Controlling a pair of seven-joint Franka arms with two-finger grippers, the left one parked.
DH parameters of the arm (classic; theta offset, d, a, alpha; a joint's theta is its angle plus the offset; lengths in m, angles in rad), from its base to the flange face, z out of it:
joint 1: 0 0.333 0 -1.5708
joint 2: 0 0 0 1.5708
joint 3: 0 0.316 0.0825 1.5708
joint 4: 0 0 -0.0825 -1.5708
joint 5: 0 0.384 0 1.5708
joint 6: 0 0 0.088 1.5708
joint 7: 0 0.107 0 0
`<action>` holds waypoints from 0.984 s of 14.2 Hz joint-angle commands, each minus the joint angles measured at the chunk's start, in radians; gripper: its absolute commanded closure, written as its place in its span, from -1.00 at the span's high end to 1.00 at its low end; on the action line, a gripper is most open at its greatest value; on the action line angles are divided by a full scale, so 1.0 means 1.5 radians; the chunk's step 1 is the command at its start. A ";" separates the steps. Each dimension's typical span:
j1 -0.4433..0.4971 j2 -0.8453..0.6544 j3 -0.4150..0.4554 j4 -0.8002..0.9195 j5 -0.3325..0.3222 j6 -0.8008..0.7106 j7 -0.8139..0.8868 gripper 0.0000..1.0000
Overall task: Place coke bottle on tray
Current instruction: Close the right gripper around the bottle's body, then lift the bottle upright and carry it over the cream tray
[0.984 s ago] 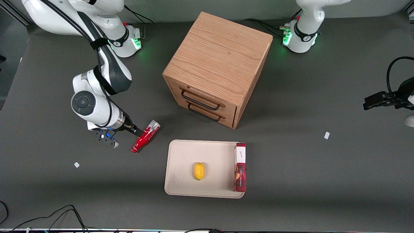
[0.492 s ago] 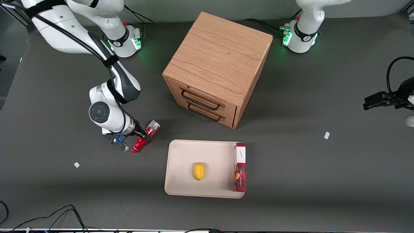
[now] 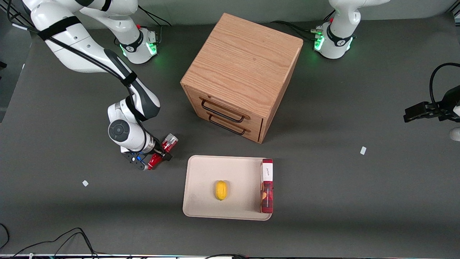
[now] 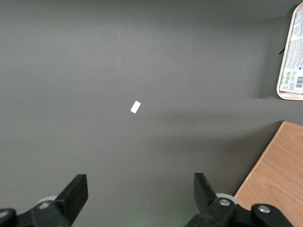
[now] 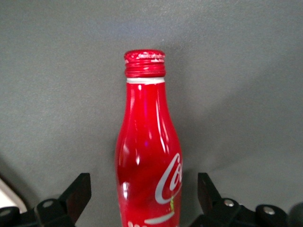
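Observation:
The coke bottle lies on its side on the dark table, beside the tray's corner, toward the working arm's end. Its red-capped neck points nearer the front camera and its silver base points away. My gripper is lowered over the bottle's middle and hides that part in the front view. In the right wrist view the bottle runs between the black fingers of the gripper, which is open, with a gap on each side. The cream tray lies flat, nearer the front camera than the cabinet.
A yellow lemon and a red box with a white end rest on the tray. The wooden drawer cabinet stands farther from the camera. Small white scraps lie on the table.
My arm has swung toward the bottle, and the gripper went from above its middle to straddling it. The bottle has not moved.

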 commanded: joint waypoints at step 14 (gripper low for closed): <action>0.000 -0.032 0.003 0.010 -0.027 -0.018 0.011 -1.00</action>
